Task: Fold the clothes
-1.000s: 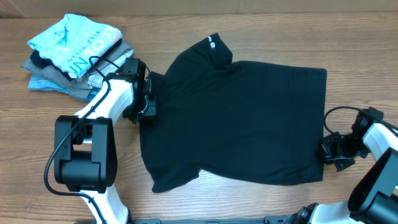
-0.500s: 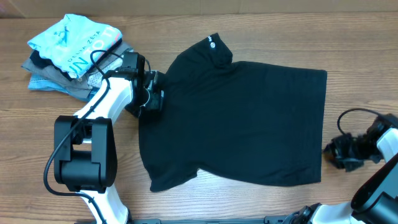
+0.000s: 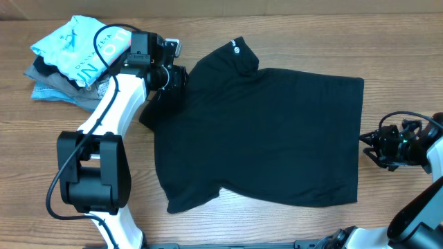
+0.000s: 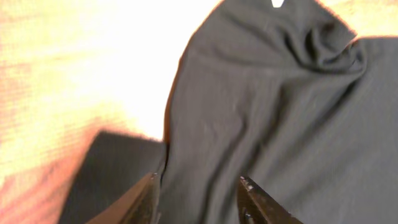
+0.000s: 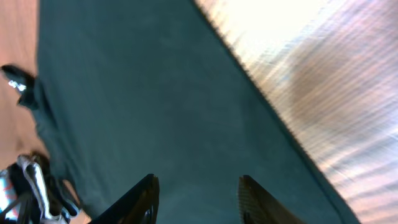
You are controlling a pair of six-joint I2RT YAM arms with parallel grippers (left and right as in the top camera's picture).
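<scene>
The black T-shirt (image 3: 263, 131) lies spread flat on the wooden table, its sleeve with a small white logo (image 3: 236, 48) at the upper left and its hem toward the right. It fills much of the left wrist view (image 4: 267, 112) and the right wrist view (image 5: 155, 106). My left gripper (image 3: 181, 72) is open, raised over the shirt's upper left edge near that sleeve; its fingers (image 4: 199, 186) hold nothing. My right gripper (image 3: 371, 142) is open, beside the shirt's right edge; its fingers (image 5: 198, 186) are over the fabric and empty.
A pile of folded garments stands at the back left: a light-blue shirt with white lettering (image 3: 86, 45) on top of grey and denim-blue pieces (image 3: 62, 86). The left arm's base (image 3: 155, 245) stands at the front left. Bare wood (image 3: 401, 62) lies right of the shirt.
My left gripper has risen and moved back-right from the shirt's left sleeve area to near the sleeve with the logo. My right gripper has moved back along the shirt's right edge and lifted.
</scene>
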